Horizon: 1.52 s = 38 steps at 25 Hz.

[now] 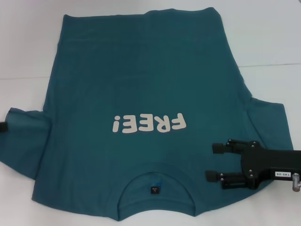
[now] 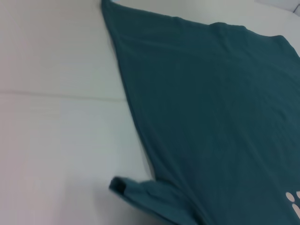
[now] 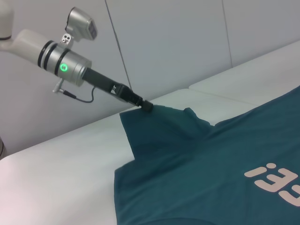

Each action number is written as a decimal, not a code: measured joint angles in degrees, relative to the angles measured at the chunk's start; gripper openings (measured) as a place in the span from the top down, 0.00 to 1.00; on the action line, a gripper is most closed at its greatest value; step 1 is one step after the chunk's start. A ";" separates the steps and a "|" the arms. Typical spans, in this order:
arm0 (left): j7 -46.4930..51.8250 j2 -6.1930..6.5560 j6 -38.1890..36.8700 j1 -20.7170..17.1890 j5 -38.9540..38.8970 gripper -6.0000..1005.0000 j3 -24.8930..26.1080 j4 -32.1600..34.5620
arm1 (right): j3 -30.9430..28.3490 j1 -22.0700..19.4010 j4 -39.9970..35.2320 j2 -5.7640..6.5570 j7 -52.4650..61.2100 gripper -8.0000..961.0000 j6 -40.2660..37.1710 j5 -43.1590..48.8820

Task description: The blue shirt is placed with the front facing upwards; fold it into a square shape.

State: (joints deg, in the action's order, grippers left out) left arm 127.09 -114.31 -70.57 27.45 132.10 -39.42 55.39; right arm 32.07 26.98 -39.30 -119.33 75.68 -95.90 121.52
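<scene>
My left end effector [image 3: 146, 106] pinches blue shirt [image 1: 141, 94] sleeve; right end effector [image 1: 214, 162] open beside collar. Advice: lift sleeve slowly, fold toward lettering.

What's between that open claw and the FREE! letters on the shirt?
Only plain teal cloth of the blue shirt separates the right claw from the lettering, per the head view.

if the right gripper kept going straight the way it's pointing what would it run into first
The right gripper, open, points toward the robot's left across the dark teal-blue short-sleeved T-shirt. Going straight on, it would likely meet the shirt's chest fabric just above the round collar first, though its height over the cloth is unclear.
</scene>
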 joint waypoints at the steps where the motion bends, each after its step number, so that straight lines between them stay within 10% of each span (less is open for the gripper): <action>1: -0.10 0.38 -0.22 0.27 0.02 1.00 -0.05 -0.04 | 0.00 0.00 0.00 0.02 0.00 0.04 0.00 0.00; 15: -0.49 2.65 -3.83 4.30 3.73 1.00 -0.16 -0.45 | 0.07 0.00 -0.11 0.25 1.55 0.04 -0.17 0.11; 38: 1.71 -6.37 -6.38 7.35 3.87 0.95 -5.14 4.28 | -0.61 -0.86 -0.16 0.68 3.08 0.04 0.16 0.28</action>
State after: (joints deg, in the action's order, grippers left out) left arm 128.80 -120.68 -76.95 34.80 135.97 -44.56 59.67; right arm 31.46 26.11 -39.47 -118.65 78.75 -95.74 121.80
